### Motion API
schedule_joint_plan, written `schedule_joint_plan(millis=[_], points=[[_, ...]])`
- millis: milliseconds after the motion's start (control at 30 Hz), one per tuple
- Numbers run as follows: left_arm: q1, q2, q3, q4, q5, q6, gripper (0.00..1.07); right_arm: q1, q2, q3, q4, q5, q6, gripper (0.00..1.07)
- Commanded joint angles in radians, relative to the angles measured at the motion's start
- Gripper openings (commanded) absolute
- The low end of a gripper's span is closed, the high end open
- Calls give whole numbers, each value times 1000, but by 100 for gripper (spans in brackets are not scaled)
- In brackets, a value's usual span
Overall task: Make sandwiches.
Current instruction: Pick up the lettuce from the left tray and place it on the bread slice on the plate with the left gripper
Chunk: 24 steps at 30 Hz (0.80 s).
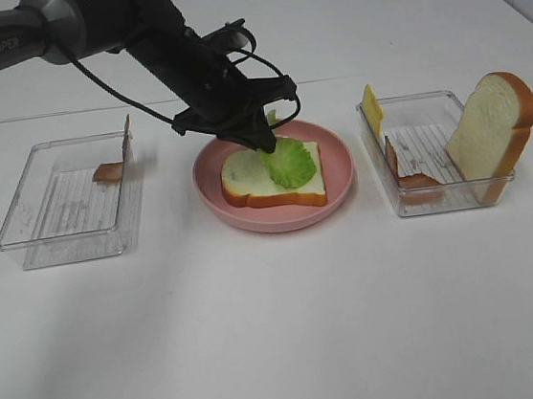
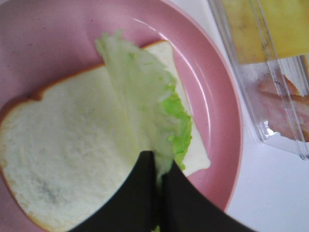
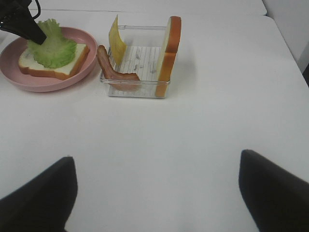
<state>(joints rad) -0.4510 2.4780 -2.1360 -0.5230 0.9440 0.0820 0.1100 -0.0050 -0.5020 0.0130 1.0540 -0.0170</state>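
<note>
**Task status.** The sandwich is at an early stage of assembly. One bread slice [image 1: 246,184] lies flat on the pink plate [image 1: 335,168] as the base layer. The lettuce [image 1: 291,163] is draped over that slice on the plate but is not yet released.

Not yet placed:
- The cheese slice [image 1: 371,106], one bacon strip [image 1: 408,172] and the second bread slice [image 1: 495,130], which all stand in the clear tray [image 1: 440,201] just beside the plate on the right-arm side.
- A further bacon strip [image 1: 107,171], in the second clear tray [image 1: 20,237] on the plate's left-arm side.

**Jaws.** The left gripper [image 2: 159,169] is over the plate. Its jaws are fully closed, pinching one edge of the lettuce, and the leaf's free end rests on the base slice. The right gripper [image 3: 157,193] hangs above bare table [image 3: 203,145], well apart from the plate. Its jaws stand wide apart, holding and touching nothing.
</note>
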Motion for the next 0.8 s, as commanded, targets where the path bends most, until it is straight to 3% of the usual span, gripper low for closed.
schedule_joint_plan(millis=[33,300,400,433,467,500,533,567,600,633,667,733,767,800], points=[[-4,2,-5,21,22,-14,0,2,-20,1,-6,-3,0,82],[-4,2,-5,42,30,-23,0,2,-20,1,-6,-3,0,82],[-4,2,-5,42,29,-28,10,2,-20,1,-6,-3,0,82],[-4,2,-5,42,29,-28,22,2,-20,1,-6,-3,0,82],[-4,2,-5,42,29,-28,22,2,-20,1,-6,-3,0,82],[-4,2,-5,45,29,-28,31,2,-20,1,-6,-3,0,82],[-4,0,-5,57,29,-29,50,2,-20,1,-6,-3,0,82],[-4,0,-5,57,29,-29,50,2,-20,1,-6,-3,0,82],[-4,-3,-7,67,33,-29,61,2,-20,1,-6,-3,0,82],[-4,-12,-14,93,46,-49,79,2,-20,1,-6,-3,0,82],[-4,-12,-14,93,46,-49,79,2,-20,1,-6,-3,0,82],[-4,-18,-70,158,131,-100,98,2,-20,1,-6,-3,0,82],[-4,-18,-70,158,131,-100,98,2,-20,1,-6,-3,0,82],[-4,-18,-115,221,198,-125,102,2,-20,1,-6,-3,0,82]])
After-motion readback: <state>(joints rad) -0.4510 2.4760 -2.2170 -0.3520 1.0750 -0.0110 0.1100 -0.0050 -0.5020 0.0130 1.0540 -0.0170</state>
